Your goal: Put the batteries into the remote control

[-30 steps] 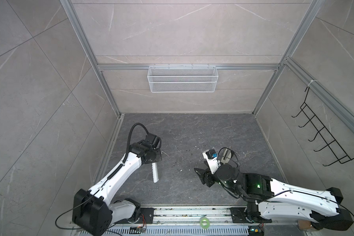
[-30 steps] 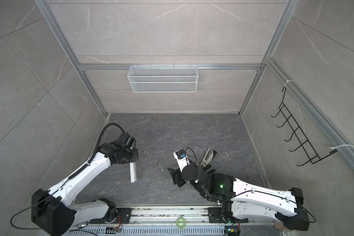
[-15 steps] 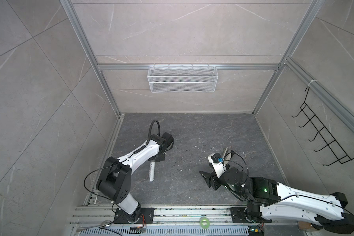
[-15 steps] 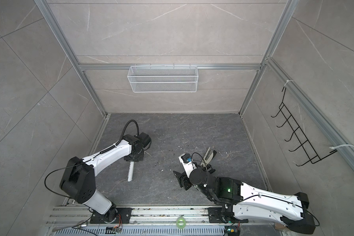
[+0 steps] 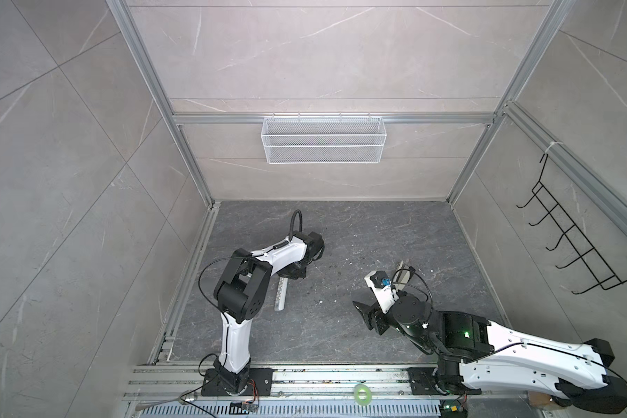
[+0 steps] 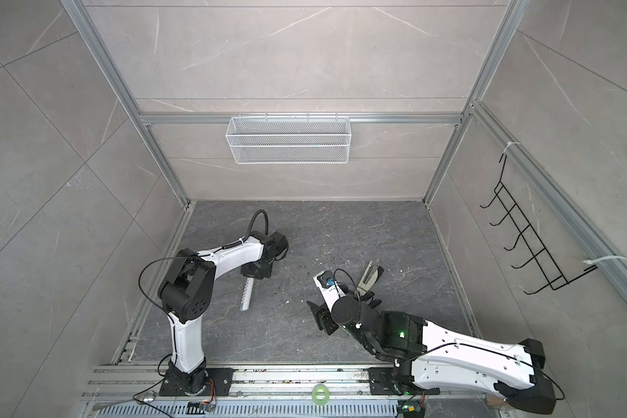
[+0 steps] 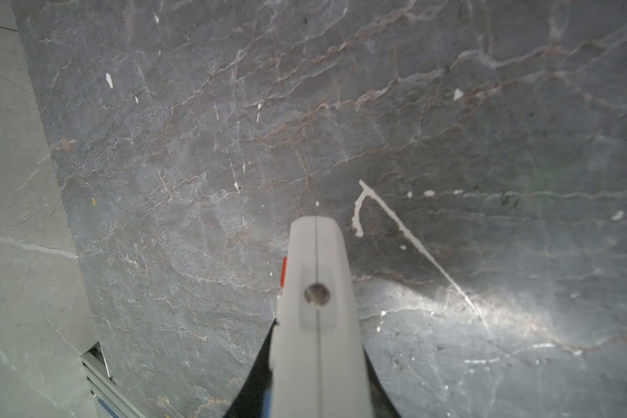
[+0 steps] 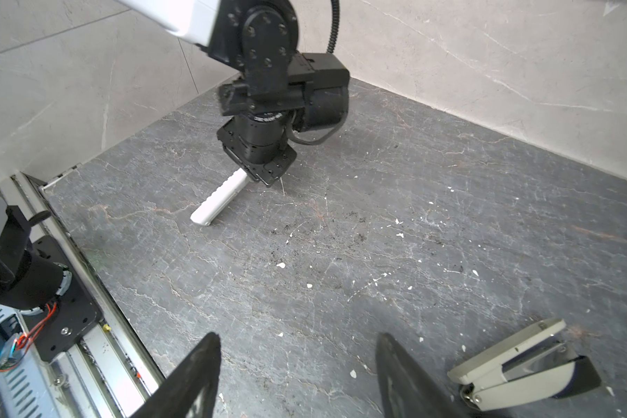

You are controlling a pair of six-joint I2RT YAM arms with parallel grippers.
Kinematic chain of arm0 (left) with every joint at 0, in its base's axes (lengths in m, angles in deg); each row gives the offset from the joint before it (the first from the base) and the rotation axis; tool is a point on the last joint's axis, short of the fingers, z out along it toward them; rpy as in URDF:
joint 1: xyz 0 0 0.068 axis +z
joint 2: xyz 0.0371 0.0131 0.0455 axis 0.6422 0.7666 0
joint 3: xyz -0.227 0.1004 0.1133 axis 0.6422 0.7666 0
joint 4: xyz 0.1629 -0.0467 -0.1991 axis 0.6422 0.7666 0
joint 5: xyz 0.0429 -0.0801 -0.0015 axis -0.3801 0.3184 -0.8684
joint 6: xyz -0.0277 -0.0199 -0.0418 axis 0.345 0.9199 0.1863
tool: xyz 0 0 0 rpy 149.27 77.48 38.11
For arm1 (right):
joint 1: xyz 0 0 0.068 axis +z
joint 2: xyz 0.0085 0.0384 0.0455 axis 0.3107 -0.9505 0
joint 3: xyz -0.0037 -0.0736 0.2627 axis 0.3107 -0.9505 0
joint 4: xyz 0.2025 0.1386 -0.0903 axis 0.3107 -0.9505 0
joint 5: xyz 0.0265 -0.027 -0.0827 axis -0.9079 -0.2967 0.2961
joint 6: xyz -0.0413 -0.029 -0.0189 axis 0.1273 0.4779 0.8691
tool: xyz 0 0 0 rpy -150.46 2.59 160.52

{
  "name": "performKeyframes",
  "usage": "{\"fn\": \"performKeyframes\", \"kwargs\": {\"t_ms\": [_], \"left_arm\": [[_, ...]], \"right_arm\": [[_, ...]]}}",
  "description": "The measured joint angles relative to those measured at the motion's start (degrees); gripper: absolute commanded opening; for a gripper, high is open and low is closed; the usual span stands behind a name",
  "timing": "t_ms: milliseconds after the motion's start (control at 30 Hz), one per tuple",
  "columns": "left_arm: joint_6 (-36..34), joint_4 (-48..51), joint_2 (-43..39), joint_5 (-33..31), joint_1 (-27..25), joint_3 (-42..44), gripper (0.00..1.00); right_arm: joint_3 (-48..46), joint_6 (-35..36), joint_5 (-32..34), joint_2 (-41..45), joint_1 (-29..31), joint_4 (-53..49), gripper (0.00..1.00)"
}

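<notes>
Your left gripper (image 5: 291,278) is clamped on one end of the remote control (image 5: 280,296), left of centre in both top views, slanting it toward the desk (image 5: 323,336), likely to steady it for loading; your right gripper (image 8: 297,338) stands open, empty, near the stapler (image 8: 511,362).

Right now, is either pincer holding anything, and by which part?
Left pincer is shut on the remote control, gripping it by one end; the rest sticks out past the pincer. Right pincer is open, holding nothing.
</notes>
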State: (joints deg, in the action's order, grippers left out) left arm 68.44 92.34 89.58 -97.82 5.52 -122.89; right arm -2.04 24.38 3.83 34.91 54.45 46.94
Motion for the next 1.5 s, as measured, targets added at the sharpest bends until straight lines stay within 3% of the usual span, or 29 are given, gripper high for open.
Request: {"fn": "performKeyframes", "kwargs": {"t_ms": [267,433,1067,1267,1500], "left_arm": [[-0.1,0.1,1.6,0.3,-0.7,-1.2,0.11],[-0.3,0.2,2.5,0.3,-1.4,-1.5,0.29],[1.8,-2.7,3.4,3.9,-3.5,-1.9,0.51],[1.9,-3.8,0.0,6.6,-3.9,-0.6,0.54],[0.8,-4.2,-8.0,7.8,-3.9,1.4,0.59]], "right_arm": [[0.1,0.9,2.2,2.5,-0.3,-0.4,0.69],[0.1,1.0,3.0,2.6,-0.5,-0.5,0.69],[-0.1,0.9,7.6,9.0,-0.5,-4.1,0.69],[-0.4,0.7,11.4,10.2,-0.5,-5.6,0.79],[-0.3,-0.3,15.4,5.2,-0.6,-8.0,0.9]]}}
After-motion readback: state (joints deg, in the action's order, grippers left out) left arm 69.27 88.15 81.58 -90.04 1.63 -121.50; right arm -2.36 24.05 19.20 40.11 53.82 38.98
